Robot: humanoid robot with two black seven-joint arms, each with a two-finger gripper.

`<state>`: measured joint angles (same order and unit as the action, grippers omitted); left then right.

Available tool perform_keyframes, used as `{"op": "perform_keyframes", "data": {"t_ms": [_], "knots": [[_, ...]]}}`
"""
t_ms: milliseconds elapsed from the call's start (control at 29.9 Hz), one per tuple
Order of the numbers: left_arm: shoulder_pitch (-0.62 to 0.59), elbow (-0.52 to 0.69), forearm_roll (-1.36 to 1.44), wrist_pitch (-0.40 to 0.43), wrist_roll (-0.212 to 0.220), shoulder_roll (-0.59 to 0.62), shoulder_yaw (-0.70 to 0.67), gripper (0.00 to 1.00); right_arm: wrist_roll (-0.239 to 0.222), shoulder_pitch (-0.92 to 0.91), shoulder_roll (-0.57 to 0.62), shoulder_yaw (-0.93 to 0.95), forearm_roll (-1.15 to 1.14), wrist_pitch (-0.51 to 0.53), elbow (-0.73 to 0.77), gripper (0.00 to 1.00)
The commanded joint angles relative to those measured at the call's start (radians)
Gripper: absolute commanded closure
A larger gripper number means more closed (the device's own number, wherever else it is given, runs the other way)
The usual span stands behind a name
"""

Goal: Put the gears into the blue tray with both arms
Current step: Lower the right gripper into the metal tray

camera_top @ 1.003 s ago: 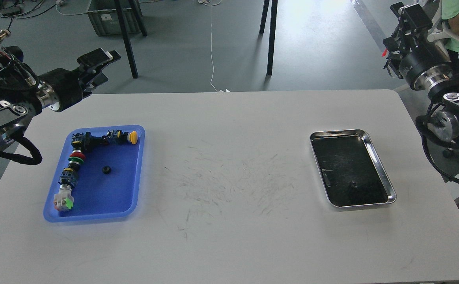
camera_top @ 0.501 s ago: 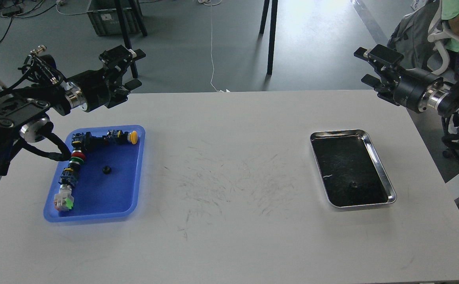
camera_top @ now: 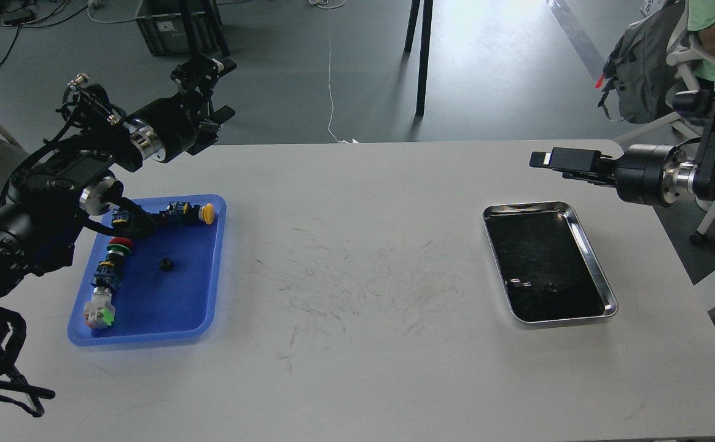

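The blue tray (camera_top: 173,304) lies on the left of the white table. One gear (camera_top: 165,264), a small black wheel, rests on its floor near the middle. A second gear (camera_top: 550,286) lies in the near part of the steel tray (camera_top: 592,255) on the right. My left gripper (camera_top: 226,87) hangs open and empty over the table's far edge, beyond the blue tray. My right gripper (camera_top: 545,161) reaches in from the right, above the table just beyond the steel tray. It is seen side-on, so its fingers overlap.
Several push-button switches (camera_top: 115,245) with yellow, red and green caps line the blue tray's left and far sides. Beyond the table stand dark legs (camera_top: 422,55) and a grey crate (camera_top: 167,24). A chair with a backpack (camera_top: 646,61) stands at the far right.
Both arms have swung inward. The left gripper moved right along the table's far edge. The right gripper came down and left, turning side-on beyond the steel tray. The gears have not moved.
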<state>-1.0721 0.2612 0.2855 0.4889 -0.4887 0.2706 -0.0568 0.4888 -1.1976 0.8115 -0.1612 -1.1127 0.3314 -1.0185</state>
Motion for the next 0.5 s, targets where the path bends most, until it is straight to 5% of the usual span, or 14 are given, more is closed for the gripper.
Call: {"op": "perform_keyframes", "data": {"t_ms": [0, 468], "knots": [[-0.005, -0.011, 0.001, 0.0, 0.0, -0.005, 0.002, 0.01, 0.0, 0.006, 0.014, 0.0, -0.177, 0.0, -0.06, 0.03], [0.004, -0.013, -0.002, 0.0, 0.0, 0.009, -0.023, 0.01, 0.0, 0.021, 0.015, -0.054, -0.628, -0.015, -0.104, 0.04]]}}
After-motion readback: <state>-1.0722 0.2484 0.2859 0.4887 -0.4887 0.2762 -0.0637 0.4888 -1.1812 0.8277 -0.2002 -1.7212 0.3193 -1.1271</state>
